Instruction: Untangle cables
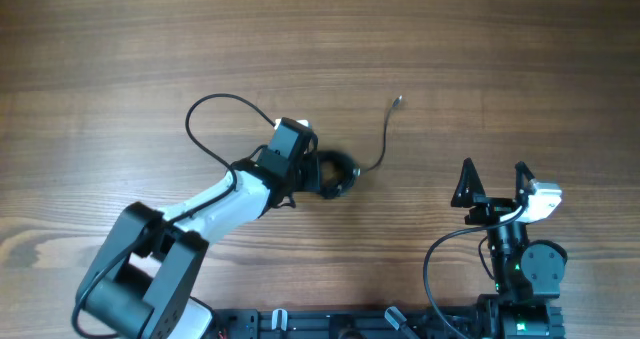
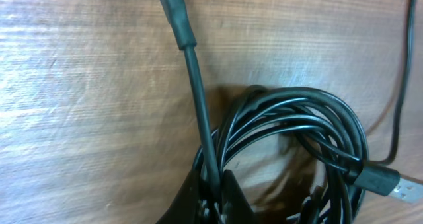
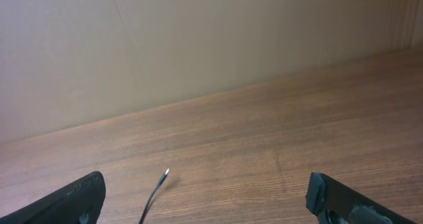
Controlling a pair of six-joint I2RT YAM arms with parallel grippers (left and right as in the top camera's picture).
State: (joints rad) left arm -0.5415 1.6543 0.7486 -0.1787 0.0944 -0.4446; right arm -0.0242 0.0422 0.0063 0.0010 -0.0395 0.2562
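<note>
The cables (image 1: 340, 174) lie as a small black coil in the middle of the wooden table. One thin strand runs from the coil up to a metallic plug tip (image 1: 398, 101). My left gripper (image 1: 320, 173) is at the coil's left edge. In the left wrist view it (image 2: 215, 184) is shut on a strand of the coil (image 2: 291, 135), and that strand runs up past a thicker sleeve (image 2: 173, 16). A metal plug (image 2: 391, 186) sticks out at the coil's right. My right gripper (image 1: 493, 182) is open and empty, apart from the cables at the lower right. The strand's tip (image 3: 165, 175) shows between its fingers (image 3: 211, 203), further off.
A black cable loop fixed to the left arm (image 1: 205, 114) arches over the table left of the coil. The right arm's own cable (image 1: 440, 254) curls by its base. A plain beige wall (image 3: 198, 45) stands beyond the table's far edge.
</note>
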